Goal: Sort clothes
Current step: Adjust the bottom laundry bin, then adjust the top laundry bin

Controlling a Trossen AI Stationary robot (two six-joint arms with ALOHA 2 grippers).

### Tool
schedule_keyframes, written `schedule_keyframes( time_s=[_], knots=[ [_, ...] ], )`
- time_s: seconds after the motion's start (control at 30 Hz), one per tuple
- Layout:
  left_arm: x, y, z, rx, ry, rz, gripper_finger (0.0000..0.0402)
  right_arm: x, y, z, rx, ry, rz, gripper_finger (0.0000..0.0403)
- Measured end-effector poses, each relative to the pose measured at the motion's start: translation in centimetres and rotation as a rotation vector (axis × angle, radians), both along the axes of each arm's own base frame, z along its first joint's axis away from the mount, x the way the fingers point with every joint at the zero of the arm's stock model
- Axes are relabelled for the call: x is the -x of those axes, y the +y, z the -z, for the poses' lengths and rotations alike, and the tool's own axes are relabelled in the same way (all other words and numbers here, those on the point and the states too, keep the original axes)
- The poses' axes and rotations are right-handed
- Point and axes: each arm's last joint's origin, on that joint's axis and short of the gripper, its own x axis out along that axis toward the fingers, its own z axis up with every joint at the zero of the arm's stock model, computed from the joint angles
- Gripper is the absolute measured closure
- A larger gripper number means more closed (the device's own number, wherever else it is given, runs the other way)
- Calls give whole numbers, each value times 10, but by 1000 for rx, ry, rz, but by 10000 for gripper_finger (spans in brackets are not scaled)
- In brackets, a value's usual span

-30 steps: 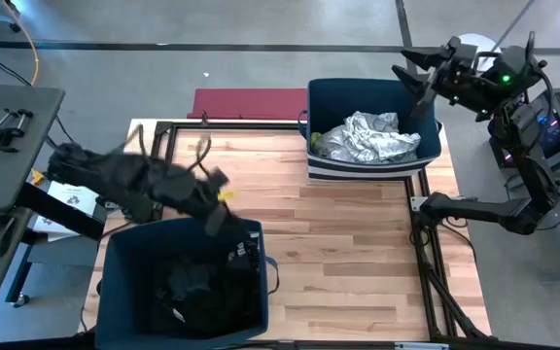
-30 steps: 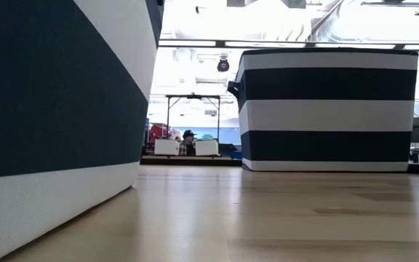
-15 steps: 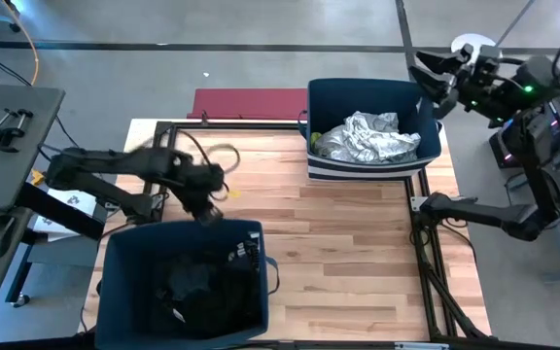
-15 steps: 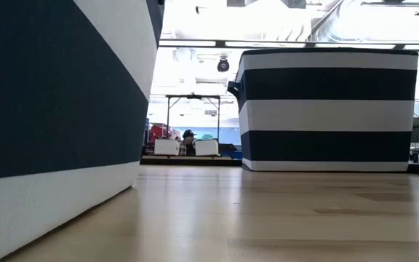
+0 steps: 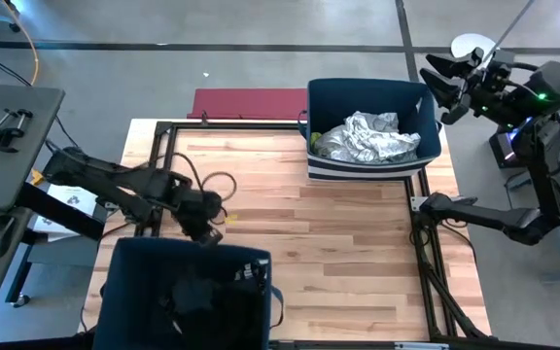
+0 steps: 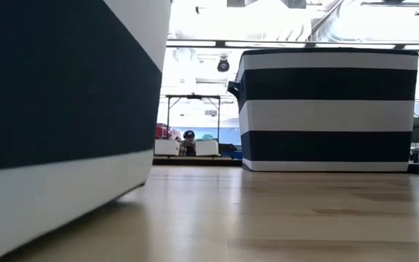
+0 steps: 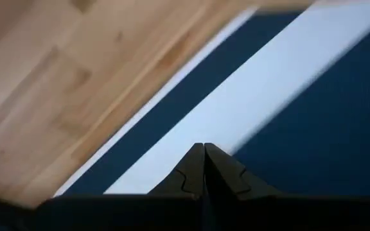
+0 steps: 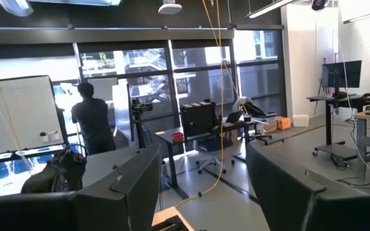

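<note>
seen from above, the left gripper (image 5: pixel 205 216) is held low over the wooden table (image 5: pixel 338 243), just at the 12 o'clock rim of the near dark blue bin (image 5: pixel 188 297). in the left wrist view its two dark fingers (image 7: pixel 204 174) are pressed together with nothing between them, and the bin's blue and white striped wall (image 7: pixel 281 96) fills the space ahead of them, with table planks beside it.

dark clothes (image 5: pixel 191 292) are seen lying inside the near bin, which stands at about 7 o'clock on the table. a pile of light patterned clothes (image 5: pixel 369 137) is held in the far dark blue bin (image 5: pixel 372 97), at about 1 o'clock on the table, and a small bright yellow piece (image 5: pixel 312 142) shows at that bin's 9 o'clock wall.

the right gripper (image 5: pixel 442 83) is raised off the table edge, at 3 o'clock of the far bin and apart from it. its fingers (image 8: pixel 127 192) are spread wide in the right wrist view and nothing is held; beyond them a room with desks, windows and a standing person (image 8: pixel 94 122) is seen.

a flat red board (image 5: pixel 249 103) lies past the table's 12 o'clock edge, just beside the far bin. from table height, only the two striped bins are shown on the bare wood.
</note>
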Motion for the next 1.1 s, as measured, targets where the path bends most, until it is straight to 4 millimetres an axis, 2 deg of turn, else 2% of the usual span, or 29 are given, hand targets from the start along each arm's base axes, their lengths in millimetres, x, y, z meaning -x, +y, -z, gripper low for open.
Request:
schedule_keyframes(
  time_s=[0.2, 0.3, 0.37, 0.53, 0.63, 0.77, 0.9, 1.0, 1.1],
  knots=[
    [-11, 27, -49, -124, -259, -142, 401, -2, -2, 1, -10, 10, 0, 187],
    [-32, 45, -75, -238, -461, -161, 401, -2, -3, 2, -14, 12, 0, 187],
    [-54, 60, -80, -315, -534, -174, 401, -3, -4, 2, -21, 11, -1, 187],
    [-119, 97, -60, -425, -608, -124, 401, -4, -4, 2, -46, 0, -6, 187],
    [-160, 116, -40, -453, -675, -87, 401, -3, -3, 3, -52, 3, -7, 187],
    [-200, 143, -12, -495, -701, -157, 401, -2, -2, 6, -103, 15, -12, 187],
    [-228, 166, 4, -570, -727, -234, 401, 1, 1, 9, -135, 35, -12, 187],
    [-242, 173, 4, -578, -755, -235, 401, 3, 3, 11, -154, 38, -14, 187],
    [-247, 173, -5, -552, -784, -189, 401, 5, 6, 11, -160, 42, -13, 187]
  ],
)
